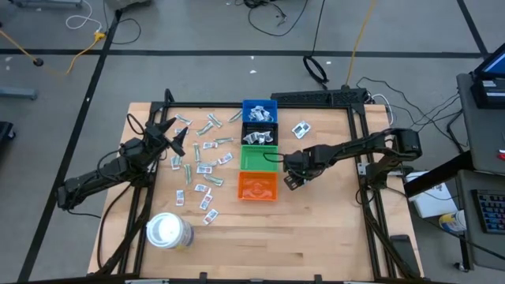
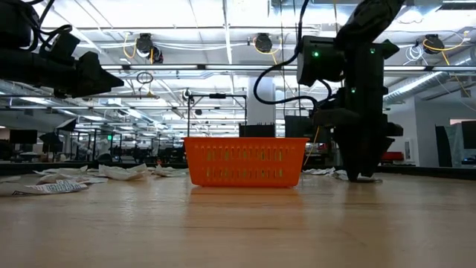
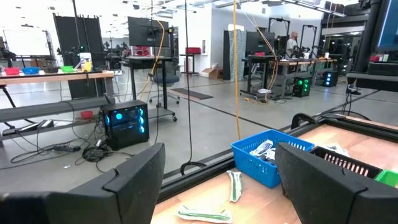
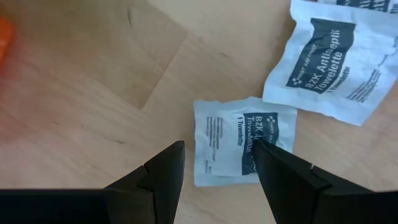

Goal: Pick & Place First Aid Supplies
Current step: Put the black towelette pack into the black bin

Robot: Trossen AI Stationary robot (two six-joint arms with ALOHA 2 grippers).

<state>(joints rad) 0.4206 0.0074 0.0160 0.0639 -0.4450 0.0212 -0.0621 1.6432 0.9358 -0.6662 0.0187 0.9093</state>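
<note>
1. The right gripper (image 4: pixel 214 165) points down at the table (image 1: pixel 316 229), just right of the orange bin (image 1: pixel 258 186) near the centre of the high view, its fingers parted around a small white towelette packet (image 4: pixel 239 148).
2. A second towelette packet (image 4: pixel 336 59) lies just beside it.
3. The left gripper (image 1: pixel 175 136) hangs open at centre left over scattered packets (image 1: pixel 203 167).
4. The blue bin (image 1: pixel 259 112) already holds some.

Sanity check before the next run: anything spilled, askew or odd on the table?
Nothing damaged. Many small flat first-aid packets lie scattered at mixed angles left of the four bins. A few white square towelette packets lie apart on the right. The right gripper is low over one, open, one finger touching it. The large white round tub stands upright.
</note>
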